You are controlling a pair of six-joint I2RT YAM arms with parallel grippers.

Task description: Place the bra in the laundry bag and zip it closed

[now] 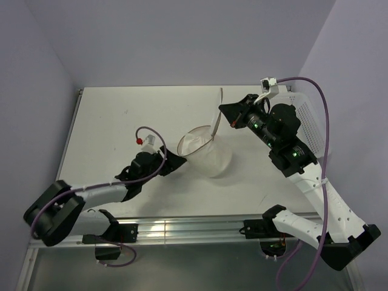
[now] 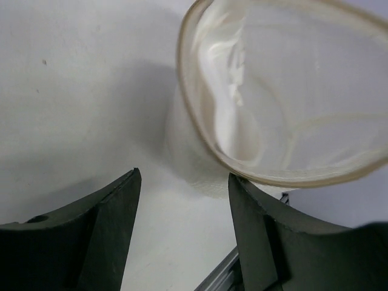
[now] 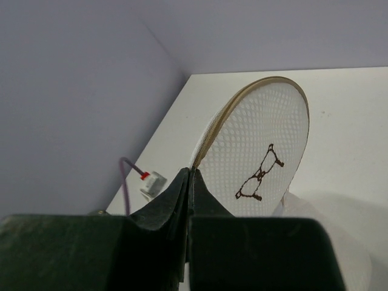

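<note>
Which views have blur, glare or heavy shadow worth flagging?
Top external: sharp, evenly lit, glare only on the metal rail. Left wrist: left tool dark and soft up close; laundry bag casts a soft shadow on the table. Right wrist: right tool blurred and underexposed, the bag's printed lid crisp.

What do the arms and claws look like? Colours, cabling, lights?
Left arm and right arm: white links, black joints. Left claw and right claw: black, wedge-shaped. A purple cable loops along each arm. Green lights on the right arm.
</note>
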